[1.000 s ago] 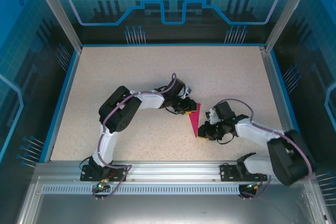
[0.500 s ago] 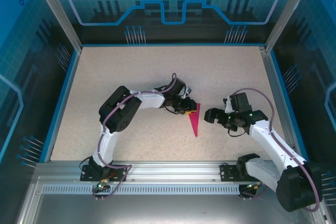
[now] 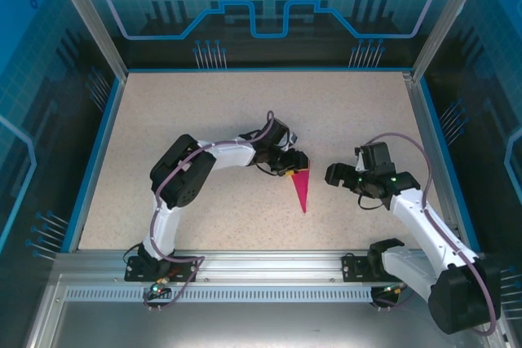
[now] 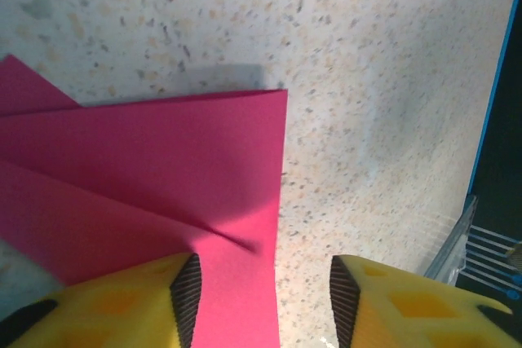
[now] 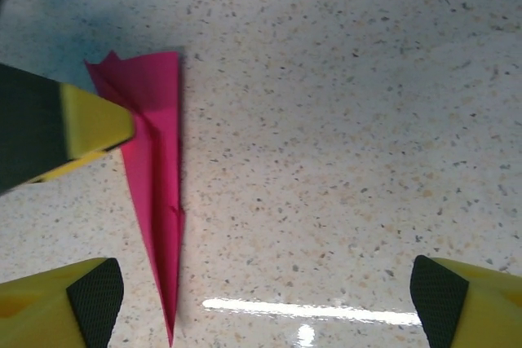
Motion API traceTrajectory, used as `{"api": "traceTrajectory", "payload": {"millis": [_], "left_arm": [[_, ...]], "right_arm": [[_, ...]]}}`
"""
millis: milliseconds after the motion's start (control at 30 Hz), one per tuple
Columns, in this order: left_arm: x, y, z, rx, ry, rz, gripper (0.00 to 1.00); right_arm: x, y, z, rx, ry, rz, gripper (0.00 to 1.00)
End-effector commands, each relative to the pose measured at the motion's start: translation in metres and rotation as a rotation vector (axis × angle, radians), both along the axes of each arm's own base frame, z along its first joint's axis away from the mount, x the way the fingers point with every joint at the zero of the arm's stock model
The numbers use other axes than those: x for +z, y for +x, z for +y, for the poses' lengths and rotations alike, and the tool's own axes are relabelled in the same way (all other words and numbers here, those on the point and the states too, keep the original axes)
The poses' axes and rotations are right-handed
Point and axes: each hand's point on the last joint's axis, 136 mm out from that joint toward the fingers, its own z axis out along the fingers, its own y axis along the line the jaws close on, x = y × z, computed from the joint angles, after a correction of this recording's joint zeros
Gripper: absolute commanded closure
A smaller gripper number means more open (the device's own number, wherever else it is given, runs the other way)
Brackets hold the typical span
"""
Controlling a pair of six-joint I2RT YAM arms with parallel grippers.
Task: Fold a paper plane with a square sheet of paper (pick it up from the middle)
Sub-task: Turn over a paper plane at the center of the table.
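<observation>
The plane [image 3: 301, 187] lies flat on the bench [image 3: 204, 112] between the two arms. It is a thin dart, with its nose toward the arms' bases and its wide tail toward the far side.

The left pincer [image 4: 259, 303] sits right at that tail with its jaws partly apart. Bare bench shows between the pads [image 4: 186, 297], and the paper's edge runs past one pad only, so nothing is clamped. I'd guess it is held low there to steady the layered flaps, where the folds are thickest and most apt to spring up.

The right pincer [image 5: 265, 291] hangs to the right of the plane, clear of it. Its jaws are spread wide and empty, and it looks down along the dart's length. From there, I think, it has room to come in on the centre crease. The folding looks nearly done to me, since the flaps lie close.
</observation>
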Motion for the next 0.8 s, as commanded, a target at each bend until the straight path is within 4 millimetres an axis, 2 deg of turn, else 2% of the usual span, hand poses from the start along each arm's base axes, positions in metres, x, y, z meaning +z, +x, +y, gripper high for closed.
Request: {"api": "traceTrajectory", "payload": {"millis": [0,67,133,333,500,633,767], "left_arm": [[0.057,0.007,0.001,0.005,0.025,-0.136,0.44],[0.065,0.004,0.008,0.020,0.075,-0.161,0.39],[0.066,0.002,0.020,0.056,0.164,-0.171,0.38],[0.064,-0.016,0.047,0.135,0.407,-0.197,0.32],[0.051,-0.030,0.037,0.150,0.446,-0.145,0.31],[0.033,-0.028,0.031,0.153,0.473,-0.100,0.32],[0.026,-0.026,0.019,0.135,0.455,-0.077,0.32]], "right_arm": [[-0.011,-0.003,-0.004,-0.010,0.030,0.022,0.05],[-0.016,-0.003,0.005,0.006,0.100,0.013,0.06],[-0.020,-0.003,0.014,0.024,0.157,0.012,0.11],[-0.027,0.001,0.020,0.035,0.208,0.033,0.17],[-0.031,0.004,0.022,0.041,0.224,0.049,0.19],[-0.029,0.003,0.027,0.053,0.260,0.038,0.22],[-0.030,-0.001,0.031,0.066,0.284,0.038,0.24]]}}
